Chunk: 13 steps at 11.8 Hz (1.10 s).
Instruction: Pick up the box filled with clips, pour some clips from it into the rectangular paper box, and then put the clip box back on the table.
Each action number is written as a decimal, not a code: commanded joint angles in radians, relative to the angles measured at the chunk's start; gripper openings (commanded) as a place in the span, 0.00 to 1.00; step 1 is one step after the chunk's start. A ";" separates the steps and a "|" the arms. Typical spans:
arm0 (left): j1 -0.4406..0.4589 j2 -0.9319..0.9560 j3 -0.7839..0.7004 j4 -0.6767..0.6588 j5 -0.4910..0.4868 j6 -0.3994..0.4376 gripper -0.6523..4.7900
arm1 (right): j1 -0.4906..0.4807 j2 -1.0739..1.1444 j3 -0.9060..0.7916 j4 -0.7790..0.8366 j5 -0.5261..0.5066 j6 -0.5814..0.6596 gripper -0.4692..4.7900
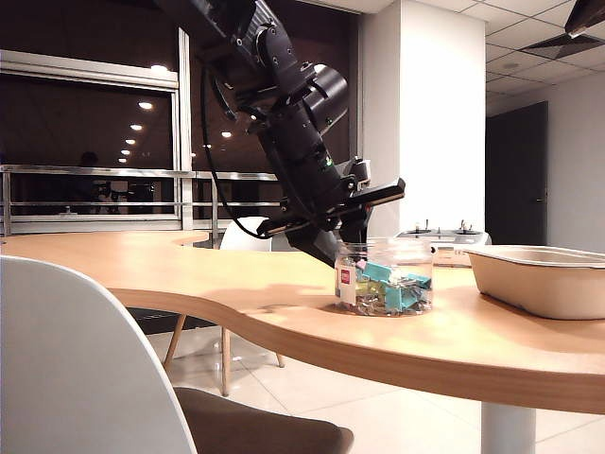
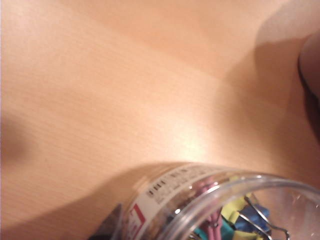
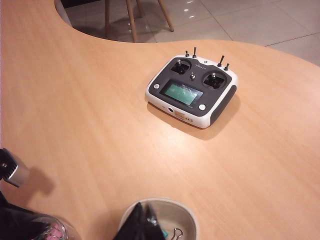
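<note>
Clear plastic makes the clip jar (image 1: 385,276) stiff, smooth and a bit slippery; it stands on the desk (image 1: 284,284), left of the paper box (image 1: 539,279). The left fingers (image 1: 352,227) sit at its far rim; I cannot tell if they hold it yet.

Up close, the jar (image 2: 210,202) looks full of clips (image 2: 235,220), so fairly heavy. Grab its sides.

High above the table, the right fingers (image 3: 142,222) are pressed together, empty.

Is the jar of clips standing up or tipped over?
Standing up. The clear jar sits flat on the table, mouth on top, clips piled at its bottom. The left gripper is at its side.
</note>
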 commanded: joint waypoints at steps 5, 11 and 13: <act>-0.009 -0.003 0.004 -0.007 0.019 0.004 0.11 | 0.000 -0.005 0.003 0.019 -0.005 0.002 0.08; -0.009 -0.004 0.170 -0.118 0.002 0.005 0.11 | -0.001 -0.005 0.003 0.019 -0.005 0.002 0.08; -0.009 -0.004 0.250 -0.134 -0.008 0.007 0.11 | -0.001 -0.005 0.003 0.018 -0.005 0.002 0.08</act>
